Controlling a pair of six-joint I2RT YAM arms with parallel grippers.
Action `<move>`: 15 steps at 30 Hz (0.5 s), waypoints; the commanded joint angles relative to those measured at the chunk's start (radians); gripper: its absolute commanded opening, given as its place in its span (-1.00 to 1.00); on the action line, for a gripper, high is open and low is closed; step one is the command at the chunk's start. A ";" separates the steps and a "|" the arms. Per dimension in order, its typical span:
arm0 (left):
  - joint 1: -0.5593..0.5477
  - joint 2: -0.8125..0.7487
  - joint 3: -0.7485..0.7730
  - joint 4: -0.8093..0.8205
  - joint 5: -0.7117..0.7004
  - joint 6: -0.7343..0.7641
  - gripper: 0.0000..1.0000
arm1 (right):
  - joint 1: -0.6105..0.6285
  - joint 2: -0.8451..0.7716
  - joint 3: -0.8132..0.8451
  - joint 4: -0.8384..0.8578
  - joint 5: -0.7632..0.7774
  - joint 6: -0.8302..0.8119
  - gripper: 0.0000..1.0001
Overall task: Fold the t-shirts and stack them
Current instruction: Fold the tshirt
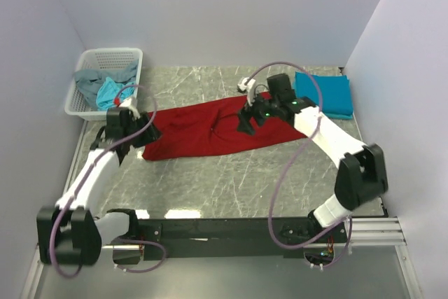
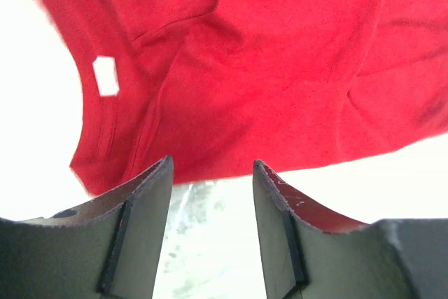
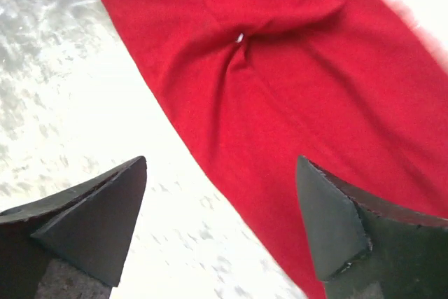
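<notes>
The teal-blue t-shirt (image 1: pixel 325 94) lies folded at 2 o'clock; the red t-shirt (image 1: pixel 203 131) looks half-folded; 2 basket t-shirts (image 1: pixel 105 87) wait in the basket (image 1: pixel 89 57) at 10 o'clock. The left gripper (image 2: pixel 212 166) and right gripper (image 3: pixel 220 162) are spread, empty.

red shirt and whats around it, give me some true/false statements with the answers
1. The red shirt lies spread on the table. True.
2. The right gripper is clamped on the red shirt. False: its jaws stand wide open above the shirt, with nothing between them.
3. The basket is empty. False: it holds grey cloth and light turquoise cloth.
4. A folded teal-blue shirt lies at the table's far right corner. True.
5. The left gripper is open near the red shirt's left end. True.
</notes>
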 commanded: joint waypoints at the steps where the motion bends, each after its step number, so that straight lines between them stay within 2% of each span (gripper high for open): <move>1: 0.020 -0.117 -0.142 0.083 -0.086 -0.254 0.11 | -0.040 -0.057 -0.026 0.042 -0.012 -0.133 0.81; 3: 0.024 -0.156 -0.179 0.112 -0.117 -0.275 0.16 | -0.082 -0.014 0.067 -0.128 -0.125 -0.155 0.75; 4: 0.028 -0.153 -0.187 0.114 -0.133 -0.272 0.20 | -0.096 -0.002 0.077 -0.143 -0.150 -0.155 0.74; 6: 0.040 -0.104 -0.173 0.105 -0.125 -0.244 0.18 | -0.113 -0.010 0.043 -0.088 -0.154 -0.115 0.73; 8: 0.040 -0.034 -0.132 0.093 -0.102 -0.209 0.05 | -0.123 -0.010 0.047 -0.094 -0.145 -0.118 0.73; 11: 0.044 0.046 -0.095 0.079 -0.124 -0.181 -0.04 | -0.134 0.000 0.064 -0.115 -0.180 -0.098 0.72; 15: 0.044 0.125 -0.056 0.079 -0.135 -0.149 -0.05 | -0.143 -0.003 0.058 -0.111 -0.198 -0.095 0.72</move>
